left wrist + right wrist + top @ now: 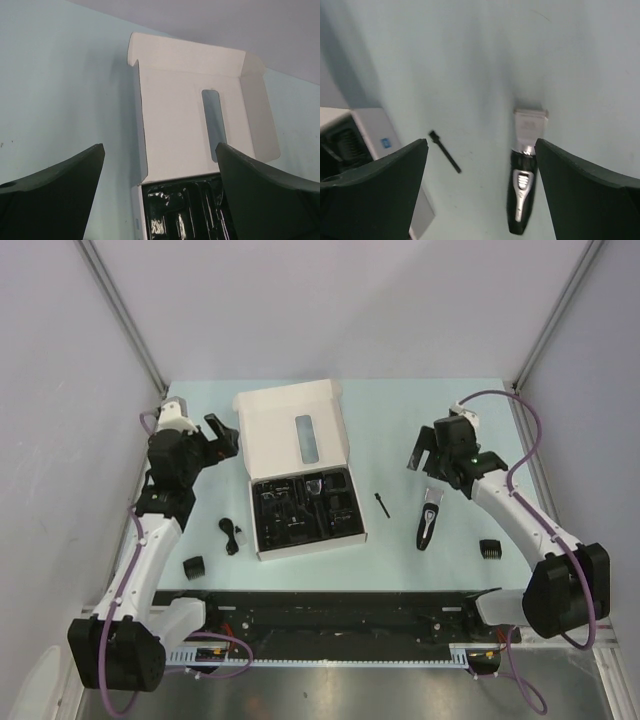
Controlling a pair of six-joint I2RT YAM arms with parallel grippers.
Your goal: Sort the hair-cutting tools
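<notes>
**Pale table, six things lying on it**

The pale blue-green table [400,410] carries an open white box [290,425] near its middle. Left of the box lie a small black cable [230,536] and a comb guard [194,566]. Right of it lie a thin brush [383,504], the clipper [428,526] and a second guard [490,550].

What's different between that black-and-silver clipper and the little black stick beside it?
The clipper is thick, black with silver trim; the brush is thin and all black. The clipper is much longer than the brush. The brush lies nearer the white box, the clipper farther right. Both lie flat on the table, outside the box, untouched.
</notes>
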